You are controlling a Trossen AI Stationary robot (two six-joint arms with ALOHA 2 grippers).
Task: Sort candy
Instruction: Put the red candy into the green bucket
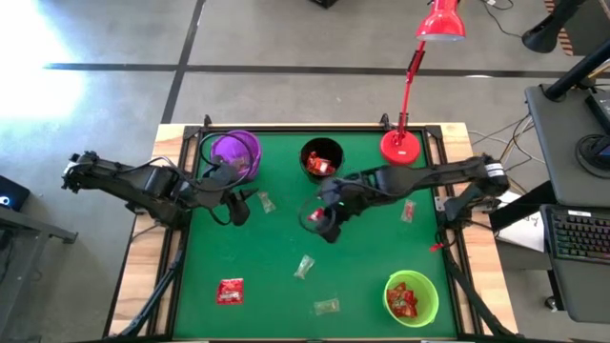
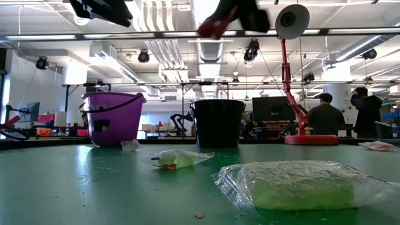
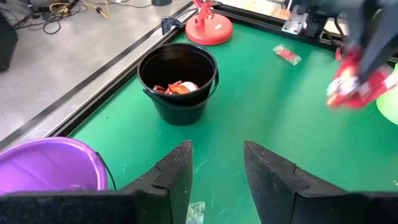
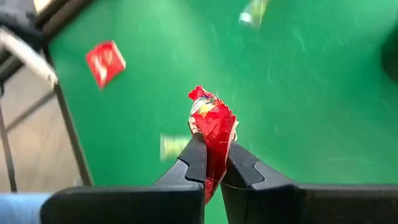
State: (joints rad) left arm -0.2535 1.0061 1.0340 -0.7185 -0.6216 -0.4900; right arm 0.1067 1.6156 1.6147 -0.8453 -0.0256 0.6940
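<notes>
One red candy (image 4: 212,127) sits pinched between the right gripper's (image 4: 213,163) fingers; left gripper's (image 3: 216,163) fingers apparently apart, empty.

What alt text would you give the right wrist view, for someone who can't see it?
The right gripper is shut on a red candy, held above the green table. On the table beyond lie a flat red candy and two pale candies, one near the gripper and one at the far edge.
</notes>
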